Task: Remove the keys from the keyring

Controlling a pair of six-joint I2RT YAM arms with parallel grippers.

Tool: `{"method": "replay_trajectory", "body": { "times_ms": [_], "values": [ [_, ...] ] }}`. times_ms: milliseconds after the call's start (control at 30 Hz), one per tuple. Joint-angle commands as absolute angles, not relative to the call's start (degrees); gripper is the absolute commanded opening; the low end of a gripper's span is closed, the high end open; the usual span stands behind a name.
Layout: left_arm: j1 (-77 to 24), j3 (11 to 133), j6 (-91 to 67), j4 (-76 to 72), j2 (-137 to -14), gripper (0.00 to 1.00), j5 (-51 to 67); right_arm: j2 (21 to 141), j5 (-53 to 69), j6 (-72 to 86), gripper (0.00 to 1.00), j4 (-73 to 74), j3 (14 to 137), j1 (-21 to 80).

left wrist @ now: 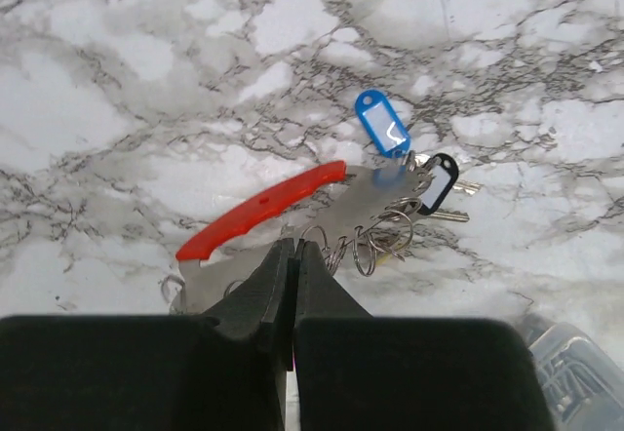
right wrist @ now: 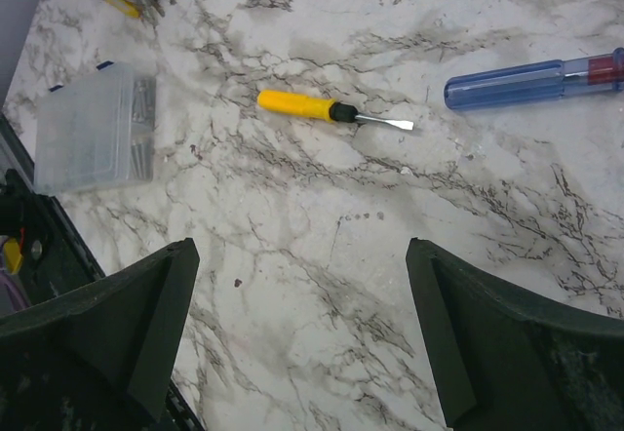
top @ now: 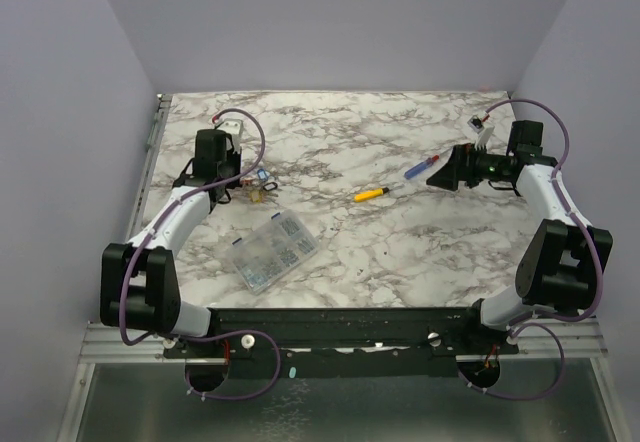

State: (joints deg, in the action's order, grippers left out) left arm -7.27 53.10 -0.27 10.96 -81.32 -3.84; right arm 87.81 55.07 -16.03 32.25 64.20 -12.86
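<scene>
Several small metal keys (left wrist: pixel 450 215), carrying a blue plastic tag (left wrist: pixel 382 124) and a black plastic tag (left wrist: pixel 439 179), are bunched on thin wire rings (left wrist: pixel 375 244) at one end of the keyring, a red curved band (left wrist: pixel 263 207) joined to a flat grey metal piece (left wrist: pixel 366 197).

The bundle is located near the left edge of the white marble table (top: pixel 400 252), toward its far left corner.

The fingers of the left gripper (left wrist: pixel 291 255) are pressed together, tips over the grey piece. Whether metal is pinched between them cannot be told. The right gripper (right wrist: pixel 302 338) is spread wide with nothing in it, near the right edge.

Judgement: the grey piece should be pinned firmly by the left arm before any tag is pulled, and one ring should be worked at a time. A sliding bundle is the likely failure.

A yellow-handled screwdriver (right wrist: pixel 302 106) and a blue-and-red screwdriver (right wrist: pixel 531 82) are noted mid-table.
</scene>
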Motion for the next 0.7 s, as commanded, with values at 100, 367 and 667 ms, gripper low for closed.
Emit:
{"method": "replay_trajectory", "body": {
  "times_ms": [100, 367, 667],
  "values": [
    [-8.38, 58.06, 9.44, 7.54, -78.5, 0.0, 8.52, 85.34, 65.15, -11.91, 1.0, 27.67, 62.5, -13.2],
    [-10.48, 70.56, 15.38, 11.69, -80.89, 0.0, 18.97, 84.34, 73.82, -0.98, 1.0, 14.2, 59.56, -13.23],
    [-13.57, 79.1, 19.02, 20.65, -81.31, 0.0, 36.77, 85.42, 77.85, 10.86, 1.0, -1.2, 63.19, -11.63]
  ]
}}
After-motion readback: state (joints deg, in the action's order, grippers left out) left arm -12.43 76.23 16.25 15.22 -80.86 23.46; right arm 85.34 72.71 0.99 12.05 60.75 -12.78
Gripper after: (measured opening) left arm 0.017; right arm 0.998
